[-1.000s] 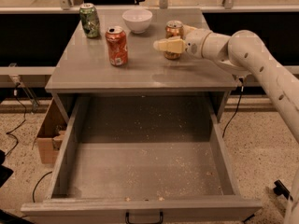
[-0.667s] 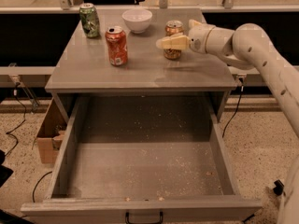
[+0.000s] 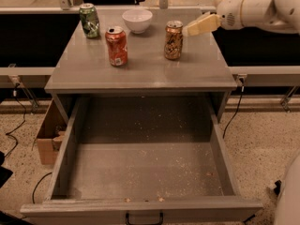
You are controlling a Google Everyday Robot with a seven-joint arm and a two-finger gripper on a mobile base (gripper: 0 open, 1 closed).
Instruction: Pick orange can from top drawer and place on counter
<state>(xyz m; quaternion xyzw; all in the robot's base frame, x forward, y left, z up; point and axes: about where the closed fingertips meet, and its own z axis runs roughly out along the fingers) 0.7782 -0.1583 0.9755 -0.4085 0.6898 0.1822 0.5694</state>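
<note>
The orange can (image 3: 173,40) stands upright on the counter (image 3: 140,71), towards its back right. My gripper (image 3: 188,31) hangs just right of the can's top, apart from it, open and empty, with its tan fingers (image 3: 201,24) pointing left at the can. The top drawer (image 3: 145,168) is pulled fully out below the counter. Its crumb-flecked floor holds nothing, and its black handle (image 3: 144,218) is at the bottom edge.
A red can (image 3: 116,46) stands left of centre on the counter, a green can (image 3: 89,20) at the back left, and a white bowl (image 3: 137,20) at the back middle. A cardboard box (image 3: 47,139) and cables lie on the floor to the left of the cabinet.
My gripper was around the orange can on the counter. It has drawn back up and to the right; the can stays standing.
</note>
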